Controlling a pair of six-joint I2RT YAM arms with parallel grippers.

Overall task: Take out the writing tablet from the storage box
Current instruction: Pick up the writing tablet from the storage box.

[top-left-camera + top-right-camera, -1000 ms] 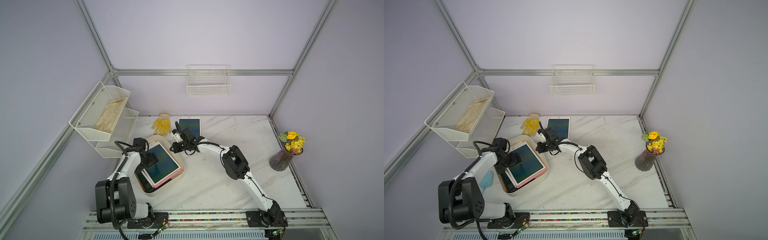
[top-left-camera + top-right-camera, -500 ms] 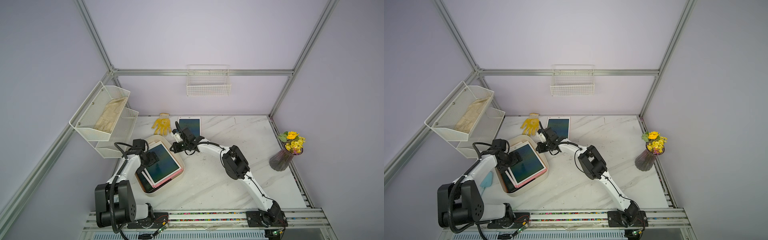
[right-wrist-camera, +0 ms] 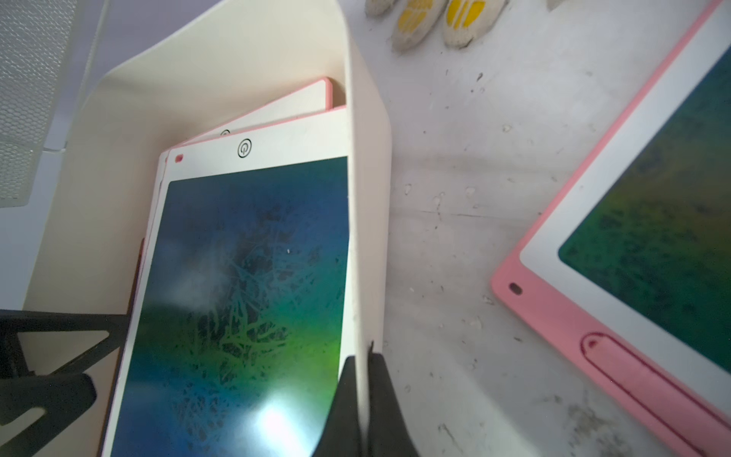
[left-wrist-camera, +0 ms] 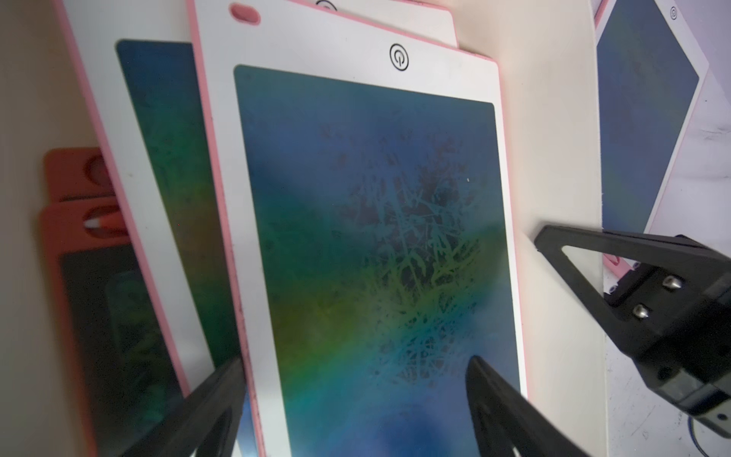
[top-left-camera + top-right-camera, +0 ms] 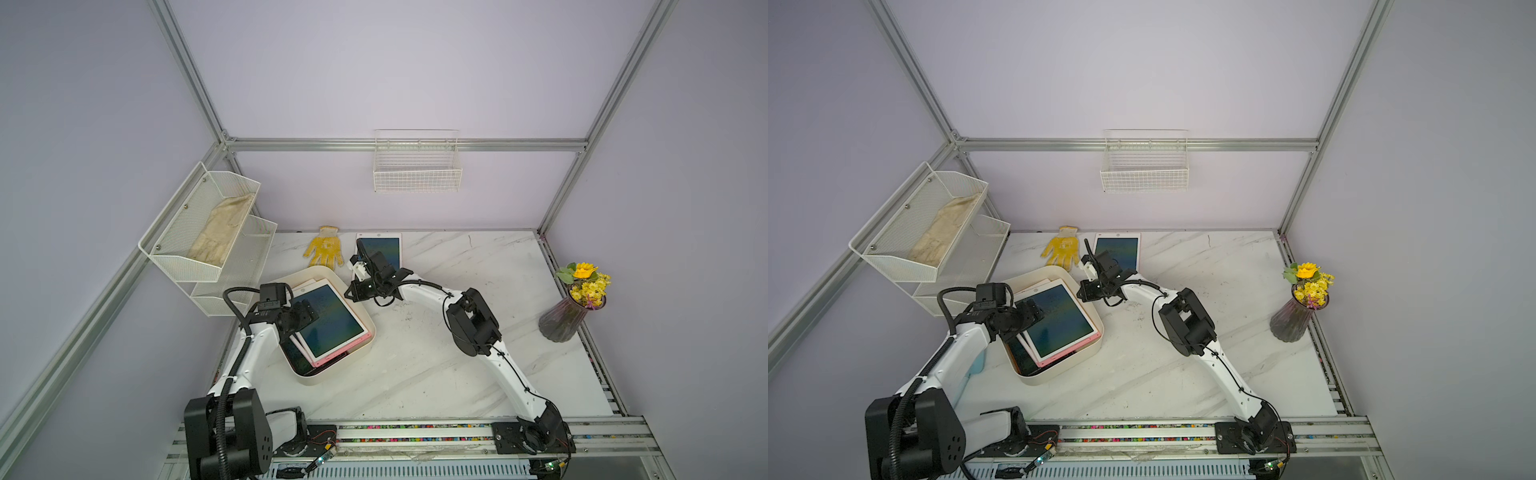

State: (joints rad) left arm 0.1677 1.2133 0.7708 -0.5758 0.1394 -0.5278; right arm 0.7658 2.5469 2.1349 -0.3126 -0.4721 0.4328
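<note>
Reaching into the storage box (image 5: 332,372), left of centre in both top views, I have my left end effector (image 4: 355,361) spread over the near end of the top writing tablet (image 4: 368,237). One finger (image 4: 221,395) sits just off the tablet's pink side edge, above the second tablet (image 4: 170,158). The other (image 4: 494,395) hangs over the screen. Nothing is gripped yet, and the tablet lies on the stack inside the box, tilted against the wall. My right end effector (image 3: 362,356) is pressed together on the box's thin wall, steadying it.

Several things could go wrong, as I judge it. The outer finger could hook the second tablet as well, so two come up together. The finger over the screen could scrape the glass if I close while too low. A thin, smooth slab pinched at one edge could swing and slip out. The tablet's far corner lies close to the wall my right side holds, so it could catch there and drag the box out of that pinch.

Compared with a second ago, my left arm has leaned forward, with its black shoulder joint (image 5: 226,432) lower in the frame. Its fingers have drawn in slightly. The box, the stack and my right arm have shifted slightly right and toward the back; the tablet on the tabletop (image 5: 380,249) looks unchanged.
</note>
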